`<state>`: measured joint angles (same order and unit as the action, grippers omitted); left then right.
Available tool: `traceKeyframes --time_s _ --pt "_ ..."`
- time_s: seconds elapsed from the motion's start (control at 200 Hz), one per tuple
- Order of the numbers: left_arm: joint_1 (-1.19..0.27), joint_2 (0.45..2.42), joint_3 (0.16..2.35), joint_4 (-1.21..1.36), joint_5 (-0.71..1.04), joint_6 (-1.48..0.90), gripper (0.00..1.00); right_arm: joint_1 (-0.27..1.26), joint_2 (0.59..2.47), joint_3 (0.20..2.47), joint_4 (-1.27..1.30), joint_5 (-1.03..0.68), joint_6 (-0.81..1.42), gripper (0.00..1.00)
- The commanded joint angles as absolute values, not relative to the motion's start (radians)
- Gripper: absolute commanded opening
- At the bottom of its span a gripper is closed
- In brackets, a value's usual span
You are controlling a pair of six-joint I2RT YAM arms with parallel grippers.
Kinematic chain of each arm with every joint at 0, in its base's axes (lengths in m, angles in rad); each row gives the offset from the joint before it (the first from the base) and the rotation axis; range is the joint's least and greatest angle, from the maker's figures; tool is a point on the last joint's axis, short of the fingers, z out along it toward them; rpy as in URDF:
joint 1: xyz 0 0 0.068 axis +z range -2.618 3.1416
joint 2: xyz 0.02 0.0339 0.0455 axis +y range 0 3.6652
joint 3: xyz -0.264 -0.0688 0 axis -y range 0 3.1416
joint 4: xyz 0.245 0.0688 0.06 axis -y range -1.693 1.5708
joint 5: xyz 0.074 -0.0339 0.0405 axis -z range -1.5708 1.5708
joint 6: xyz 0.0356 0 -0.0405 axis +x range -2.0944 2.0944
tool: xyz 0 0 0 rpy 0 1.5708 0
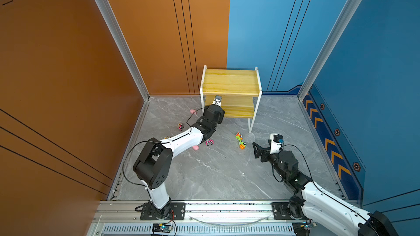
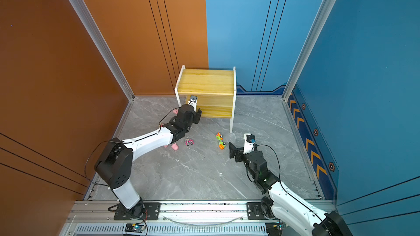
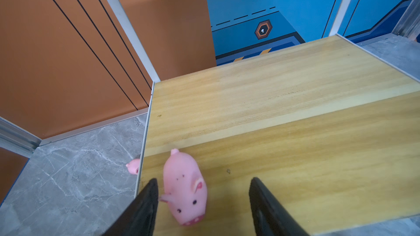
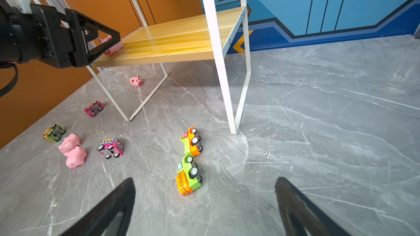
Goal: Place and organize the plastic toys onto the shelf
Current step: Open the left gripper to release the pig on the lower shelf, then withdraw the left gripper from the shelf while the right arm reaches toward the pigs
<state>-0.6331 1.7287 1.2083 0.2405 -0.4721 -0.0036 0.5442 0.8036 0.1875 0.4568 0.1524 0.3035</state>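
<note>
Left end effector (image 3: 204, 180) parted around a pink pig (image 3: 185, 189) on the shelf (image 3: 272, 132) — right end effector (image 4: 205, 178) spread wide.

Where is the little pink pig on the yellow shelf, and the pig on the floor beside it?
Small pink plastic pig on the shelf (image 3: 182, 179): left wrist view, its back.
Small pink plastic pig on the floor (image 4: 136, 81): right wrist view, its head.

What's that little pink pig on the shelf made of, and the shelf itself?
The pink pig looks like soft rubbery plastic: smooth, matte, rounded moulded ears. The shelf boards look like light wood or wood-print laminate: streaky yellow grain, slight sheen. Its frame seems thin white-painted metal.
</note>
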Motion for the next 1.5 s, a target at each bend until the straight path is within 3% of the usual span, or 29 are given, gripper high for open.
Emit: traceKeyframes --time_s 0.0,0.556,0.786,0.936,1.221,1.497 --pt "-0.642 1.667 1.184 0.275 -0.488 0.016 0.65 0.545 0.811 0.188 0.478 0.134 0.285 0.96" --pt "-0.662 1.331 0.892 0.232 -0.424 -0.061 0.68 0.548 0.827 0.189 0.486 0.135 0.282 0.97" --pt "-0.606 1.152 0.791 0.016 -0.461 -0.226 0.66 0.567 0.861 0.2 0.494 0.131 0.265 0.96" --pt "-0.543 1.135 0.797 -0.225 -0.45 -0.338 0.64 0.628 0.923 0.232 0.494 0.14 0.211 0.96" --pt "-0.324 1.211 0.831 -0.459 -0.197 -0.515 0.61 0.859 1.219 0.358 0.572 0.13 0.077 0.95" --pt "-0.2 1.268 0.865 -0.449 0.007 -0.528 0.61 1.02 1.674 0.73 0.559 0.1 0.039 0.93"
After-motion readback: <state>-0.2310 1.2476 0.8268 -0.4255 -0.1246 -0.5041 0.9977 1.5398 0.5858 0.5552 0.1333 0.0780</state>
